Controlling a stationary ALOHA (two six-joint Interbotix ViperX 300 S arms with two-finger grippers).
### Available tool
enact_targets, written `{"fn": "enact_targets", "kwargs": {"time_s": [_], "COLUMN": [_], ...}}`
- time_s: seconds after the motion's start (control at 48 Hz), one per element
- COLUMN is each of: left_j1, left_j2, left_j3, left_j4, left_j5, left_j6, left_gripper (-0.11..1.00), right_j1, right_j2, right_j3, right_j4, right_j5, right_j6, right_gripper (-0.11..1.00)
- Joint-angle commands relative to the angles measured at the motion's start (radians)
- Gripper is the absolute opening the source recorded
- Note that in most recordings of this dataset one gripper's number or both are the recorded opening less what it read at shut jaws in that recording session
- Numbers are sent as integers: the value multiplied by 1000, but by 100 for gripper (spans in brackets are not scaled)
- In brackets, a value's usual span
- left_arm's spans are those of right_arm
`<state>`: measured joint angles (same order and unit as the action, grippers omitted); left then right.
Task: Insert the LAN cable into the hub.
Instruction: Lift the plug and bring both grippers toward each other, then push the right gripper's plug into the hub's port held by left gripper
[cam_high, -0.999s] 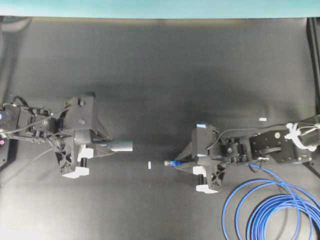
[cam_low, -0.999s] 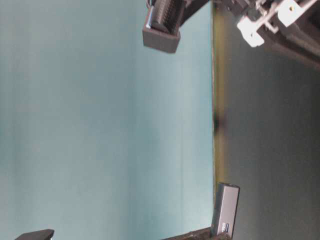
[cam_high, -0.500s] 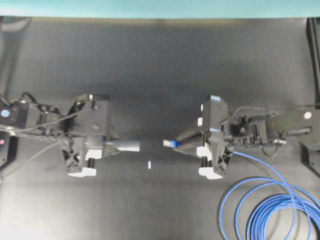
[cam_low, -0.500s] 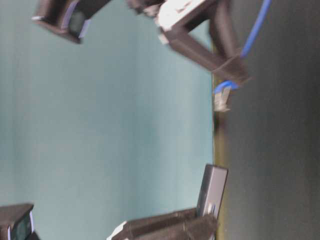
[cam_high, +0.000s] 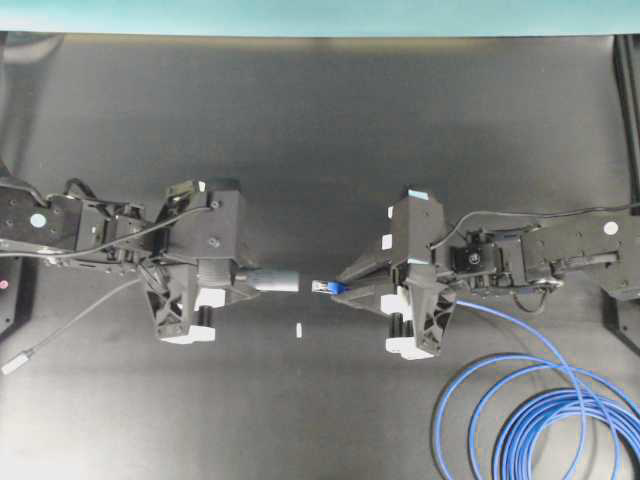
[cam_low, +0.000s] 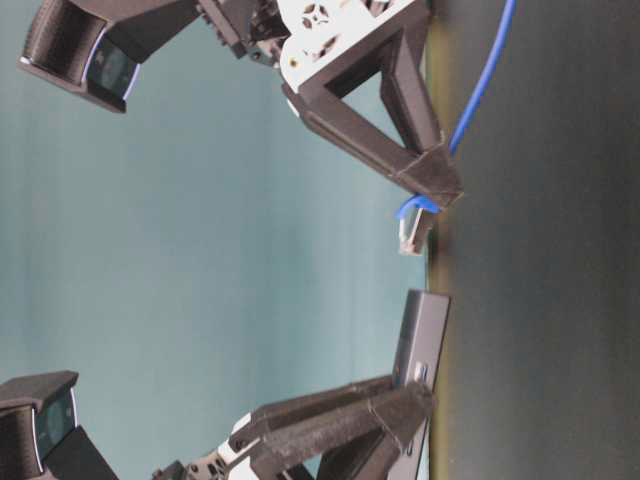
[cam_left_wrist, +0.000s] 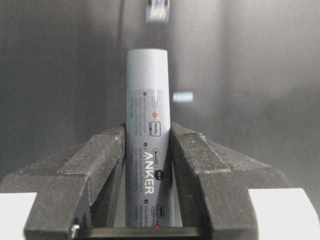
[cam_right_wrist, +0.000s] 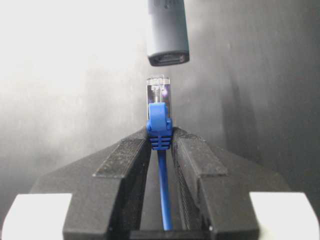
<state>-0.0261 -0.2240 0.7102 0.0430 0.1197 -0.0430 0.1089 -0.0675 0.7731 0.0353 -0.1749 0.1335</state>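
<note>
Two small light parts here, held just apart in midair above the desk (cam_high: 320, 120). The LAN cable (cam_right_wrist: 159, 102) has a brittle-looking clear plug, so pinching the blue boot like the right claw (cam_right_wrist: 161, 142) does seems smart. The hub (cam_left_wrist: 148, 140) looks rigid and slick; the left claw (cam_left_wrist: 148, 145) squeezes its flanks. In the right wrist view its port sits at 12 o'clock from the plug. Coils trail at 5 o'clock and may tug.

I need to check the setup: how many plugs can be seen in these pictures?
2. The clear plug of the LAN cable sticks out of the right pincer, facing the hub. A small silver plug lies at the table's left edge. Others may be hidden.
</note>
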Motion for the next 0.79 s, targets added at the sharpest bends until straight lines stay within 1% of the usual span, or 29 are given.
{"fn": "enact_targets", "kwargs": {"time_s": [0.0, 0.396, 0.625, 0.77], "left_j1": [-2, -5, -12, -11], "left_j2": [-3, 32, 46, 52], "left_j3": [-21, -49, -58, -60], "left_j4": [5, 5, 3, 3], "left_j5": [-17, -23, -18, -17], "left_j6": [2, 3, 28, 29], "left_gripper": [28, 28, 28, 28], "right_j1": [2, 2, 2, 2], "right_j2": [-3, 38, 43, 44], "right_j3": [-14, -35, -38, -40], "right_j4": [-2, -3, -6, -6], "right_j5": [0, 8, 17, 31], "right_j6": [-8, -8, -9, -9], "right_gripper": [14, 14, 14, 14]}}
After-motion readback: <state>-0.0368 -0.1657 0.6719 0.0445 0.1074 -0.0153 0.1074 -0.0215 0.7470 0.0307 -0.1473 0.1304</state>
